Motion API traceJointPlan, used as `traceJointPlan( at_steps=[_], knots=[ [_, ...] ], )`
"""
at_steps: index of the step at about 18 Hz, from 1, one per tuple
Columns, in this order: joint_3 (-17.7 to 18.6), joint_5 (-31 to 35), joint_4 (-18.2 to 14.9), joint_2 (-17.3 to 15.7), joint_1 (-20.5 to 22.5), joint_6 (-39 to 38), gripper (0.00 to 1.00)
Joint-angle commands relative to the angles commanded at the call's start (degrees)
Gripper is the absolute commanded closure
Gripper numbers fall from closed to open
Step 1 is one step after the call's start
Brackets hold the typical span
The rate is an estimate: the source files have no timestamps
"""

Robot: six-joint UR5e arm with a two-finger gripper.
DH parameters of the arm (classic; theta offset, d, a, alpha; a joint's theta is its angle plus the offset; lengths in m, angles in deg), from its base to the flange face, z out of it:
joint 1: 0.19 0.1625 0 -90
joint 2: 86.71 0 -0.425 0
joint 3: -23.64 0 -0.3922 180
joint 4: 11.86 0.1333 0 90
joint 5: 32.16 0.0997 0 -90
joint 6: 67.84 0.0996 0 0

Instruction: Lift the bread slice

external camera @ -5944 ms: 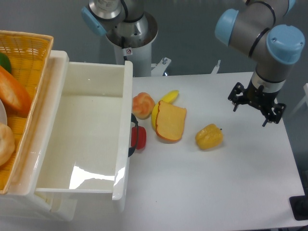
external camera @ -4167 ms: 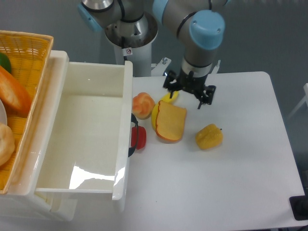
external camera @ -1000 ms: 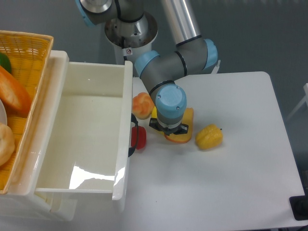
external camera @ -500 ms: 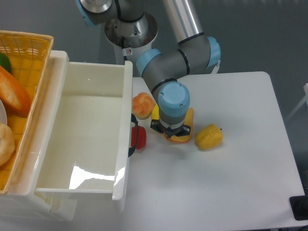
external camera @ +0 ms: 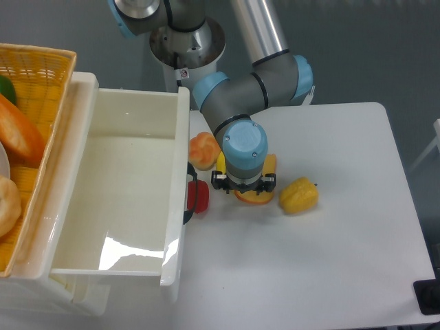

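Pincer (external camera: 243, 184), fingers open, should straddle the bread slice (external camera: 256, 198) squarely before closing.

glossy white plastic bin (external camera: 130, 199), woven wicker basket (external camera: 31, 75), matt white table (external camera: 330, 261), smooth bread slice (external camera: 265, 180).

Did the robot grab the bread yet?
The reach looks done: the gripper is down right over the bread slice, hiding most of it. The fingers haven't closed yet. The slice seems to lie on the table, beside the yellow pepper. Closing and lifting are left.
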Motion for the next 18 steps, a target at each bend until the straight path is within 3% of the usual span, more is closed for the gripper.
traceJointPlan(
  at_steps=[11,18],
  knots=[
    [0.2,2.2,0.2,2.5,-1.1,-4.5,0.01],
    [0.1,3.1,0.4,4.0,-1.8,-6.2,0.13]
  ],
)
